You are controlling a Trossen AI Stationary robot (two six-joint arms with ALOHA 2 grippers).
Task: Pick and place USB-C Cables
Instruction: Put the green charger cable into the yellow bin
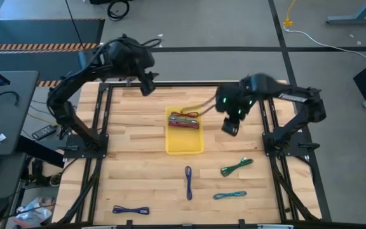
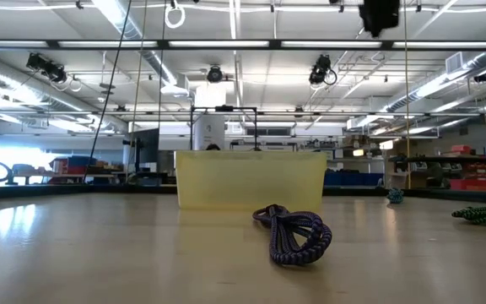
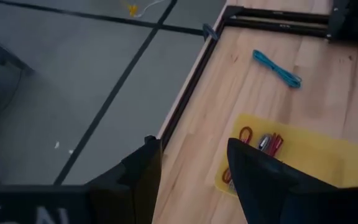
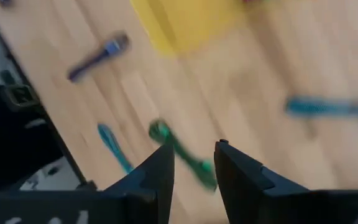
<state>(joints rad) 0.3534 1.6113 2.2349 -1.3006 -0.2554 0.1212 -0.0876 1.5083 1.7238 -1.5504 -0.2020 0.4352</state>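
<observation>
I hold the empty, parted right gripper beside the yellow tray; I should align over the green cable, descending squarely. Left gripper waits open.

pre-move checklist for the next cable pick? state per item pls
1. Right hand empty, fingers apart: ok.
2. Left hand open, parked at the far table edge, clear of the work: ok.
3. Yellow tray has bare floor for another cable: ok.
4. Green cable lies apart from teal cable: ok.
5. Right hand over green cable: not ok, it is beside the tray.
6. Count of cables in tray: cannot tell.
</observation>
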